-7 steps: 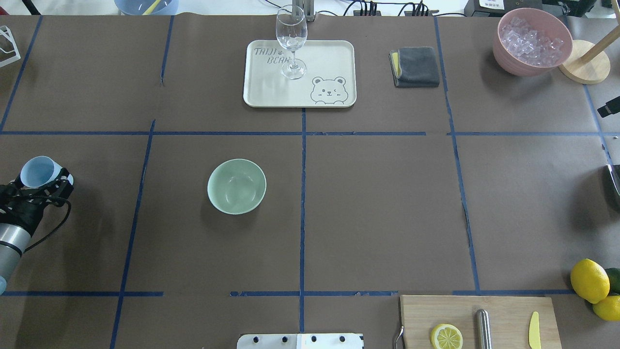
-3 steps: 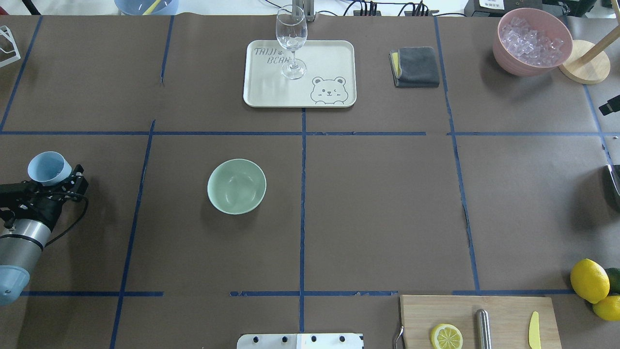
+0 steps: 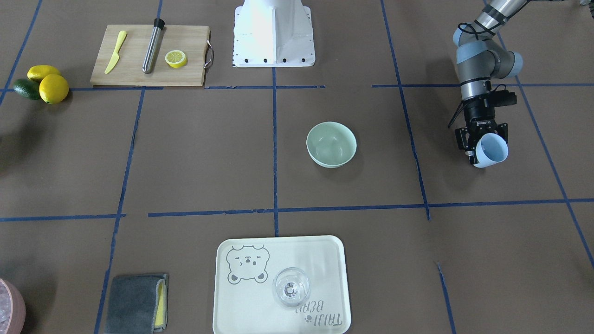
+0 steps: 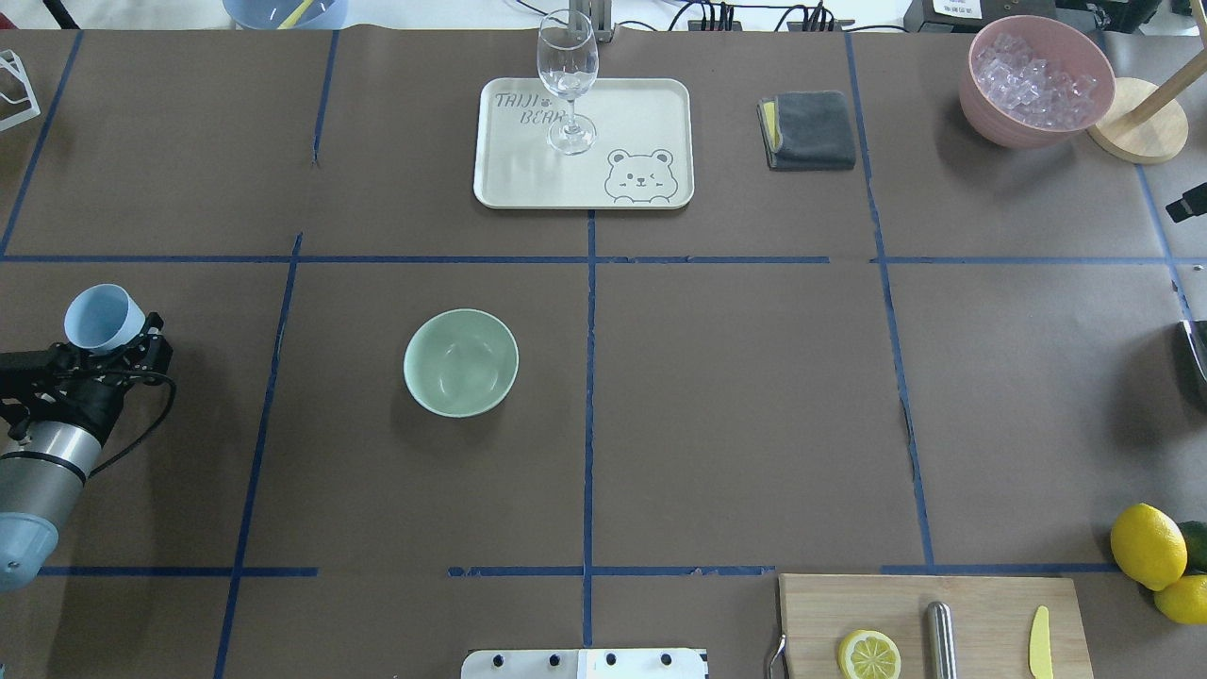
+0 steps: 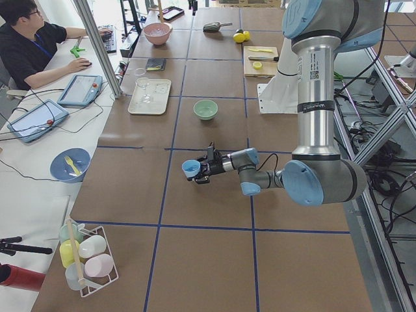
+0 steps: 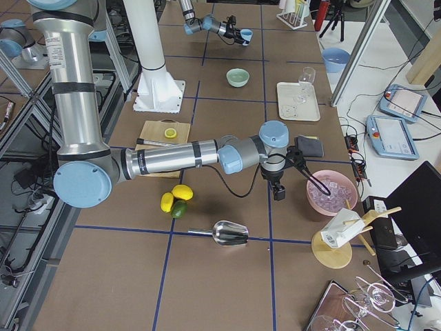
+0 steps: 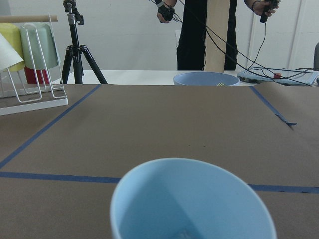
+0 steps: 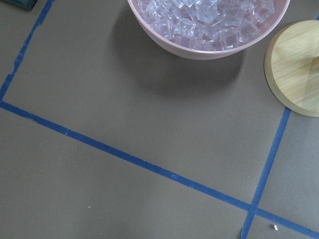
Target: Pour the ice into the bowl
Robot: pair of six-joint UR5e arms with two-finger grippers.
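Observation:
The pale mint-green bowl [image 4: 461, 362] stands empty left of the table's middle; it also shows in the front view [image 3: 331, 144]. My left gripper [image 4: 121, 345] is shut on a light blue cup [image 4: 102, 318] and holds it upright above the table, far to the bowl's left. The left wrist view looks into the cup [image 7: 192, 201]; a small glassy bit of ice [image 7: 183, 233] shows at the bottom edge. More ice [image 4: 1033, 80] fills a pink bowl [image 4: 981, 118]. My right gripper [image 6: 278, 191] hangs beside that bowl, open.
A cream tray [image 4: 641, 113] with a wine glass [image 4: 568, 80] and a grey cloth [image 4: 808, 129] are at the back. A cutting board [image 4: 990, 604] with a lemon half, lemons [image 4: 1148, 545] and a metal scoop [image 6: 231, 234] lie on the right.
My left gripper has moved a little to the right and away from the robot, with the blue cup in it. The bowl has not moved.

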